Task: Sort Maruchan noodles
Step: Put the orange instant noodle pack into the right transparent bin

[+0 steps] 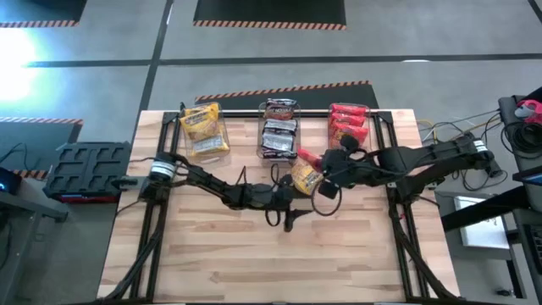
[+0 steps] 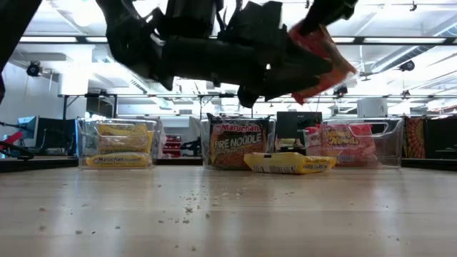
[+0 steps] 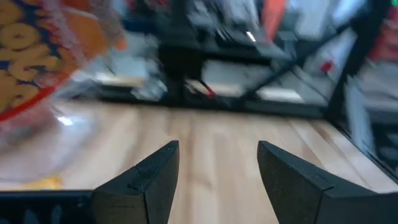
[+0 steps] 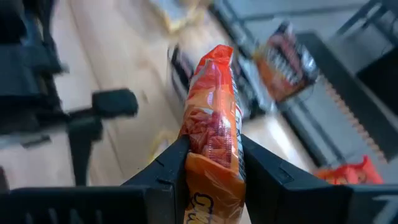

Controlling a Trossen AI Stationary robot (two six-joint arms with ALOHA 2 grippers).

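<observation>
Red noodle packet (image 4: 214, 155) sits clamped in the right end effector (image 4: 212, 163); left end effector (image 3: 217, 171) gapes empty.

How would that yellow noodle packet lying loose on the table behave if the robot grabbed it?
The yellow packet lies flat and thin, so it is probably light. Its crinkly wrapper looks glossy, so it may slide on the wooden table if pushed. The red packet keeps its shape pinched in the right gripper, so the yellow one is likely fairly stiff, perhaps brittle inside.
</observation>
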